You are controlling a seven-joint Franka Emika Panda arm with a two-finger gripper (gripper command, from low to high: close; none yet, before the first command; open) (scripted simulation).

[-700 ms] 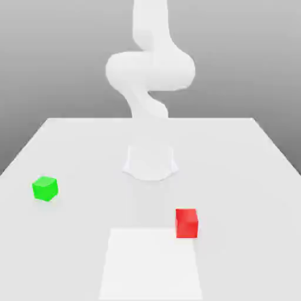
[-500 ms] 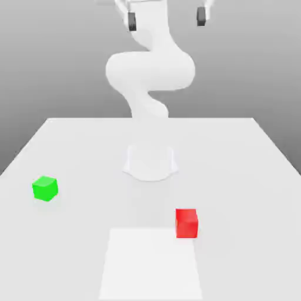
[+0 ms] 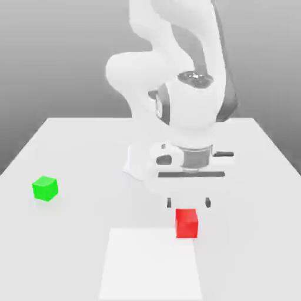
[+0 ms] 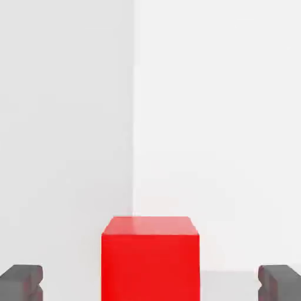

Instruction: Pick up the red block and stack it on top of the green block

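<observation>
**Over the red block, nothing lifted yet**

The red block sits on the tabletop, touching the far right corner of a paler square patch as the exterior view shows it. In the hand view the red block lies between my two fingertips, with open space on either side. My jaws are spread wide and hang just above the block, not touching it. The green block rests well apart, toward the exterior view's left. I judge the task barely begun: the grasp, the lift, the carry across and the stacking all remain. Half a second ago only my fingertips showed at the top of the exterior view; since then I have dropped down over the red block, and neither block has moved.
</observation>
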